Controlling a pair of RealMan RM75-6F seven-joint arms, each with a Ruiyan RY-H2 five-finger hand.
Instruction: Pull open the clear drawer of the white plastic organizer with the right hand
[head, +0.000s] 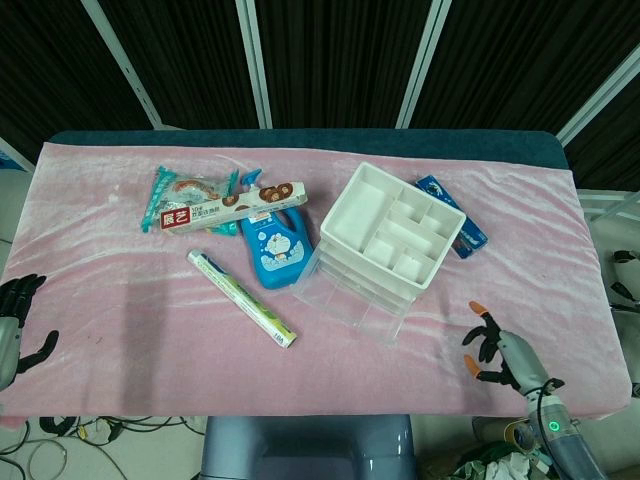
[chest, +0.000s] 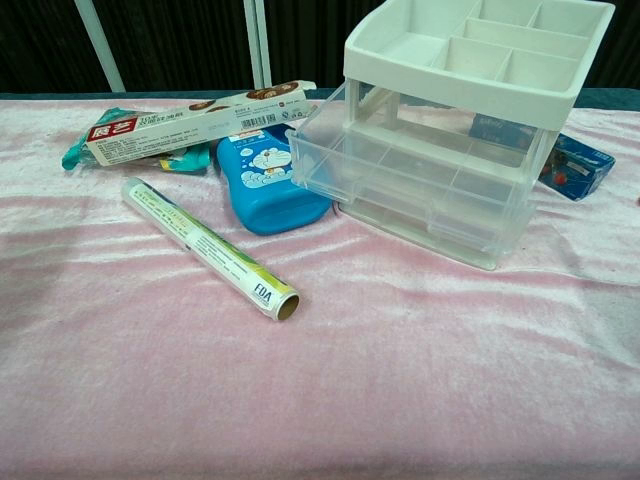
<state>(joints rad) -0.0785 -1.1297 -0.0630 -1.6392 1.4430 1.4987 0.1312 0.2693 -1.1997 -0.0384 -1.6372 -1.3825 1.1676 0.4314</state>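
Note:
The white plastic organizer stands at the table's middle right, its top tray divided into compartments. Its clear drawers face the near edge and stick out in front of the white top. My right hand hovers near the table's front right, well to the right of the drawers, fingers spread and holding nothing; the chest view does not show it. My left hand hangs off the table's left edge, fingers apart and empty.
A foil roll lies left of the organizer. A blue Doraemon bottle, a long snack box and a teal packet sit behind it. A blue packet lies behind the organizer.

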